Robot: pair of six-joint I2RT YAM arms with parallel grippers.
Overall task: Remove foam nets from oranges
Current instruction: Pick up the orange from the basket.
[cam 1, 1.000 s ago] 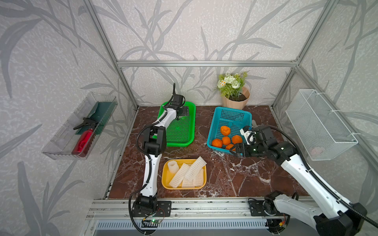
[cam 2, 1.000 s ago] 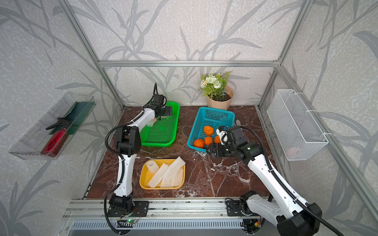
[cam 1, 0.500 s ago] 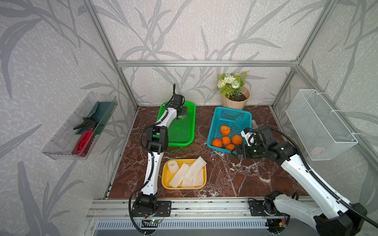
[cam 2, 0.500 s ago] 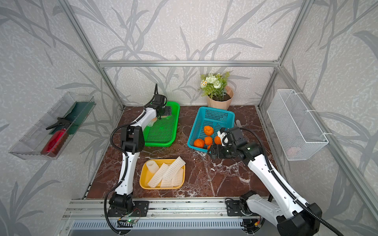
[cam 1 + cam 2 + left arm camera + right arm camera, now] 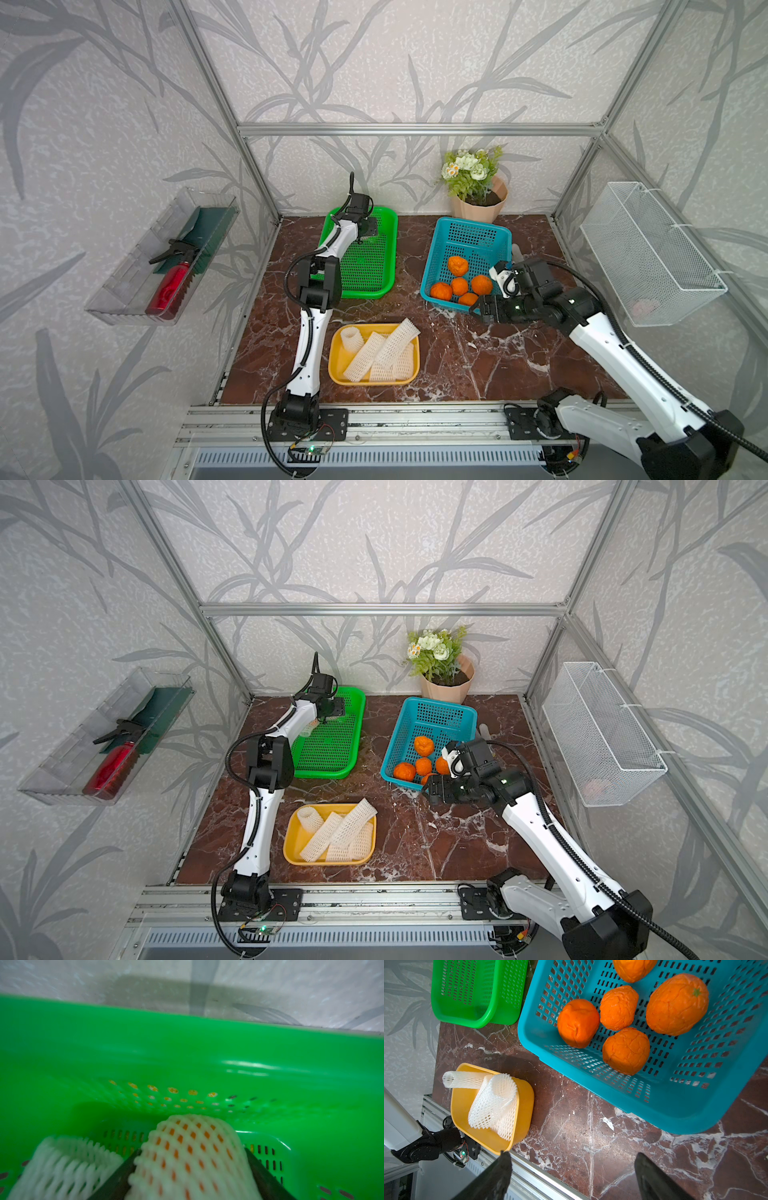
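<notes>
At the back of the green basket (image 5: 370, 287), my left gripper (image 5: 192, 1150) is shut on an orange wrapped in a foam net (image 5: 193, 1157), with a black finger (image 5: 128, 1167) pressed on each side. A loose length of foam net (image 5: 62, 1167) lies beside it. In a top view the arm hides most of this, and only a bit of white net (image 5: 307, 729) shows. Several bare oranges (image 5: 459, 286) (image 5: 618, 1007) lie in the blue basket (image 5: 469, 224). My right gripper (image 5: 573, 1156) (image 5: 484, 309) hangs open and empty over the marble, just in front of that basket.
A yellow tray (image 5: 338, 370) (image 5: 488, 1138) near the front holds several empty foam nets (image 5: 386, 353) (image 5: 494, 1101). A flower pot (image 5: 478, 199) stands at the back. A white wire basket (image 5: 648, 253) hangs on the right wall. On the left wall is a clear shelf with a red spray bottle (image 5: 170, 282).
My left gripper's jaws have closed in on the netted orange in the green basket. My right gripper has drifted slightly forward, away from the blue basket, still open.
</notes>
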